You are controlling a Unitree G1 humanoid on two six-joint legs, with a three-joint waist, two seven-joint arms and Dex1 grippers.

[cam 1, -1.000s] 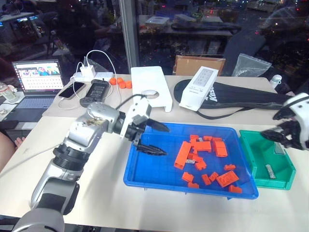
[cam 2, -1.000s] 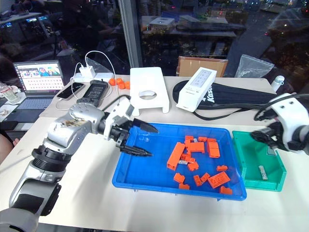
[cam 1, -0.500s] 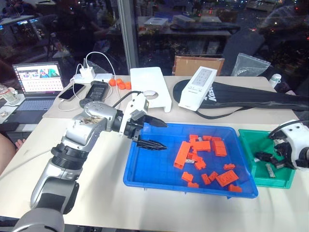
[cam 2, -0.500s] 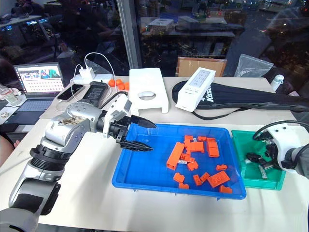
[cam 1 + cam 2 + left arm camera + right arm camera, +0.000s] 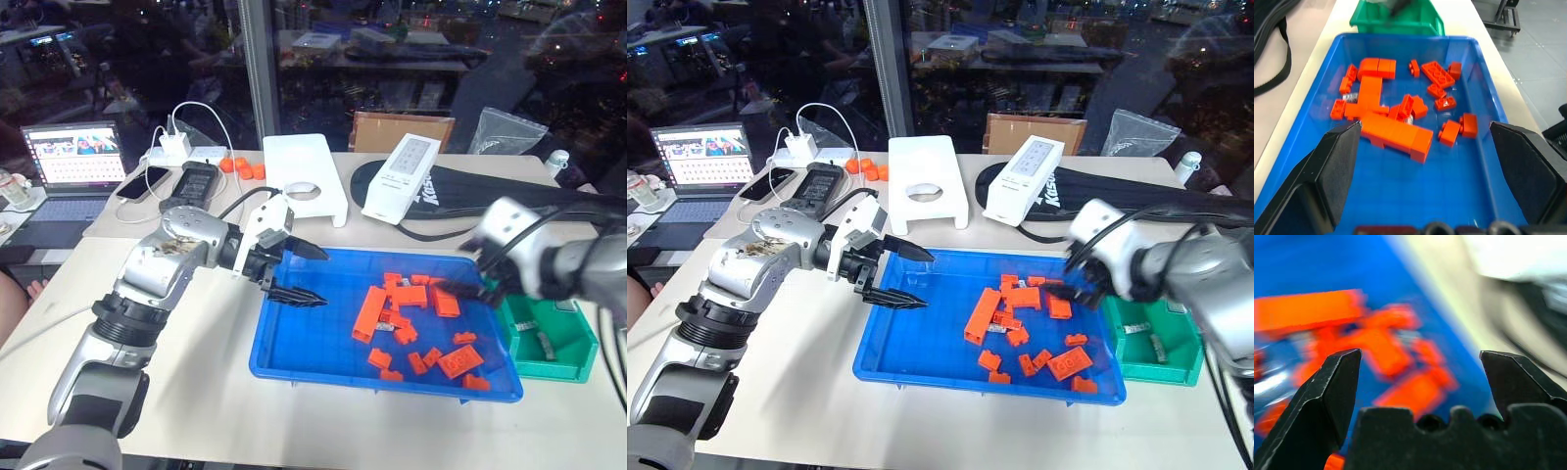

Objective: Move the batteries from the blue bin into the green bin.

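The left arm (image 5: 147, 294) is built of silver-grey metallic shells, rounded at the joints, with black ribbed rings between the segments. A patch of scuffed, brownish wear marks the top of its forearm shell. Its wrist carries a white angular housing, and a black cable loops from there back along the arm. The left gripper (image 5: 304, 274) has two slim black tapering fingers; in the left wrist view their inner pads (image 5: 1334, 171) look matt and finely textured. The right arm (image 5: 558, 264) is blurred, apparently the same silver-grey, with black cables curving over it. The right gripper (image 5: 1418, 382) has black, wedge-shaped fingers rising from a scalloped black base.
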